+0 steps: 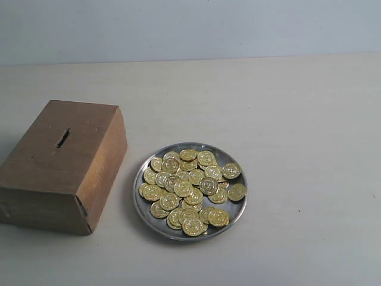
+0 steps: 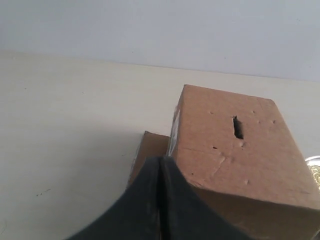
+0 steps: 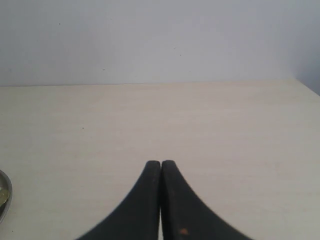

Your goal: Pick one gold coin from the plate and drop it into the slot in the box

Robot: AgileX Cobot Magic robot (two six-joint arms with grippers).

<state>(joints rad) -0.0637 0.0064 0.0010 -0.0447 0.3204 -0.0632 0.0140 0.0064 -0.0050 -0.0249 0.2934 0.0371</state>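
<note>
A round silver plate (image 1: 147, 208) rests on the table, heaped with several gold coins (image 1: 183, 189). To its left stands the brown cardboard box (image 1: 41, 167), its short dark slot (image 1: 62, 137) cut in the top. Neither gripper shows in the exterior view. In the left wrist view my left gripper (image 2: 160, 159) is shut and empty, close to the box (image 2: 235, 165), whose slot (image 2: 237, 127) shows, and a sliver of the plate (image 2: 315, 167) sits at the frame's edge. My right gripper (image 3: 160, 162) is shut and empty over bare table, with the plate's rim (image 3: 3, 200) far off to one side.
The pale table (image 1: 297, 107) runs back to a light wall (image 1: 190, 27). Beside the box a flat piece of brown cardboard (image 2: 150, 150) lies low by the left gripper's tips.
</note>
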